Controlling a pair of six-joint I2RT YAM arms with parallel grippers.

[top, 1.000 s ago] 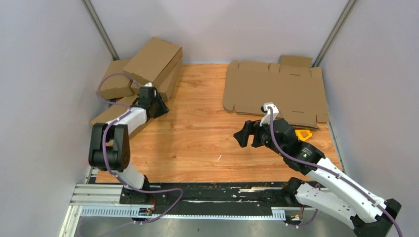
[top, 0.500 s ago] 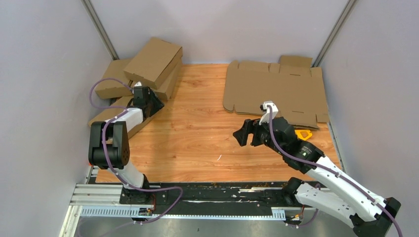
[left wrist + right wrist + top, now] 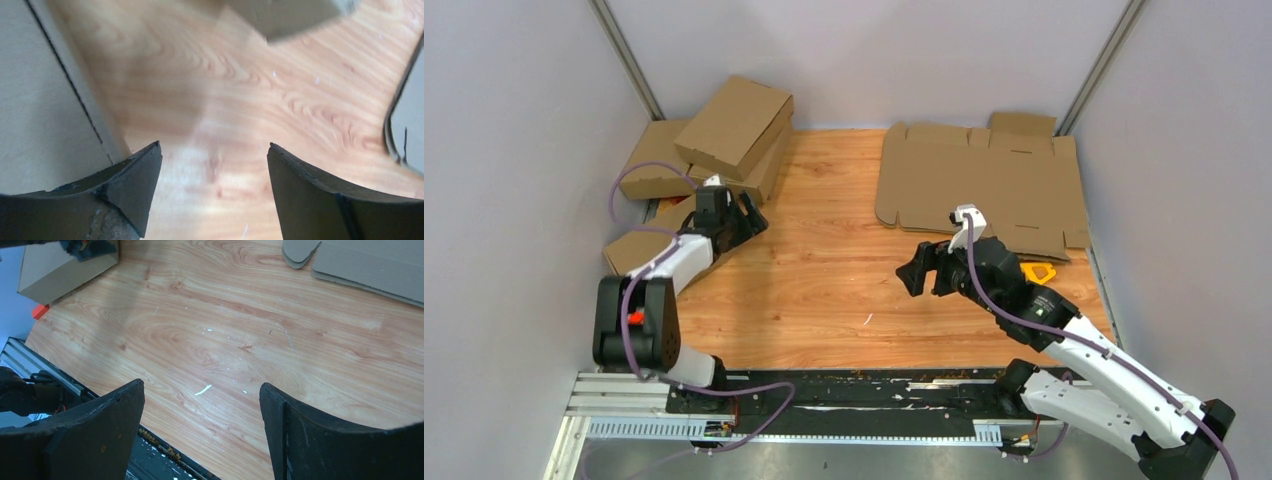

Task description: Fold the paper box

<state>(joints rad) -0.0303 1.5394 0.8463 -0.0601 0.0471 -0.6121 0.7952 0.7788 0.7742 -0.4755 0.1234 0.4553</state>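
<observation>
Our left fingers (image 3: 125,192) and right fingers (image 3: 95,435) gape wide, empty; the left could snag the folded brown cardboard mailer box (image 3: 628,251) by the surface's left edge.

My left gripper (image 3: 746,218) is at the left of the table (image 3: 824,290), beside the right end of the paper box (image 3: 629,250). That box lies nearest me in the pile. The other folded boxes (image 3: 734,125) are stacked behind it, toward the back-left corner. The flat cardboard blanks (image 3: 979,185) lie at the far right. My right gripper (image 3: 914,275) is in front of them, over bare table near the middle. A small object (image 3: 1039,272) lies by the blanks' near edge, beside my right arm.
</observation>
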